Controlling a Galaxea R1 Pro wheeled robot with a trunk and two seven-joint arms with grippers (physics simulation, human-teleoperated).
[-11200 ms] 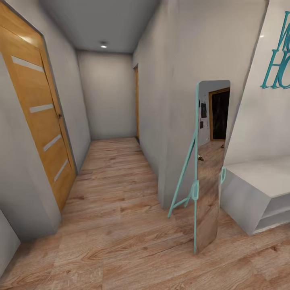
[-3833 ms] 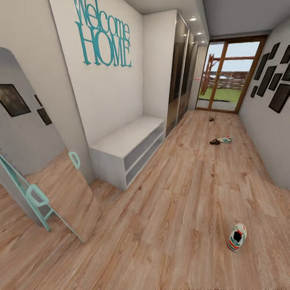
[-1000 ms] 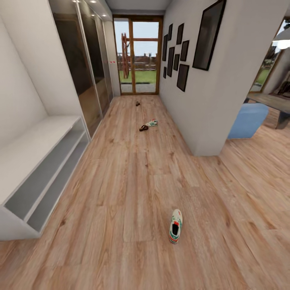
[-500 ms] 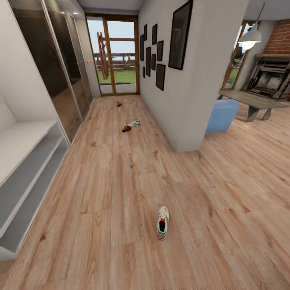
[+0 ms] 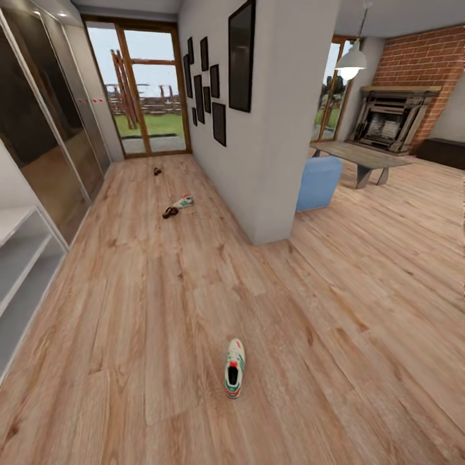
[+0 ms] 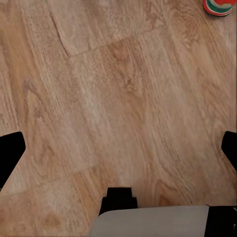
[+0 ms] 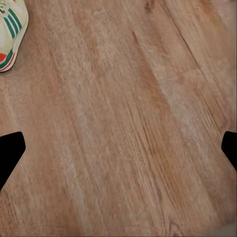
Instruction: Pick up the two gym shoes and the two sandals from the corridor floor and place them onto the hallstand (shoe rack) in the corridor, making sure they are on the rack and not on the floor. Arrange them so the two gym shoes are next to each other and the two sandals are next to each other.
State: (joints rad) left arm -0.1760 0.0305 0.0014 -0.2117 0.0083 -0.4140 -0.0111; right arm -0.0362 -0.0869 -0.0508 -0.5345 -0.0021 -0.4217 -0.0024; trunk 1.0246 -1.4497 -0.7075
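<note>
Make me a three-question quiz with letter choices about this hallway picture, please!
1. Where is the nearest sneaker?
A. on the wooden floor
B. on the white shoe rack
C. on the blue seat

2. How many shoes lie on the floor in the head view?
A. two
B. four
C. six

3. How are the left arm's fingers?
A. shut on a sneaker
B. shut on a sandal
C. spread apart, holding nothing

Answers:
1. A, the sneaker lies alone on the floor, away from the shoe rack.
2. B, there is the near sneaker, a second sneaker beside a brown sandal, and another sandal near the glass door.
3. C, the dark tips sit at opposite edges of the left wrist view with bare floor between them.
</note>
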